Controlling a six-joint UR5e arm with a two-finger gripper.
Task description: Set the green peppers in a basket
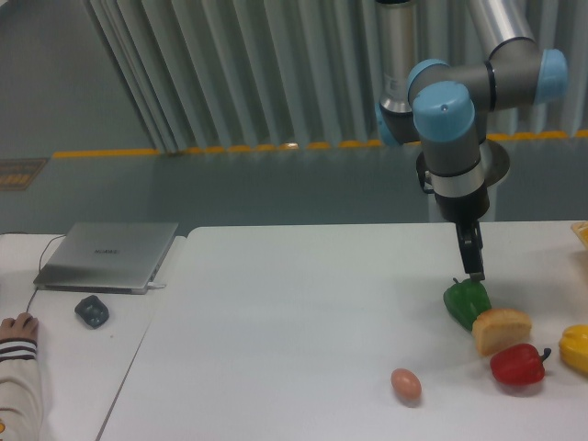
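green pepper (467,301) lay on the table (276,312), touching a bread roll (502,329). gripper (474,272) hung just above its stem; jaw state could not be told. risk: a descent might nudge the roll or slip off glossy skin.

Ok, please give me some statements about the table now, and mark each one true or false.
1. The gripper is just above the green pepper. True.
2. The bread lies beside the green pepper. True.
3. The egg is to the right of the red pepper in the picture. False: it is to the left.
4. The green pepper is lifted off the table. False: it rests on it.
5. The laptop is open. False: it is closed.
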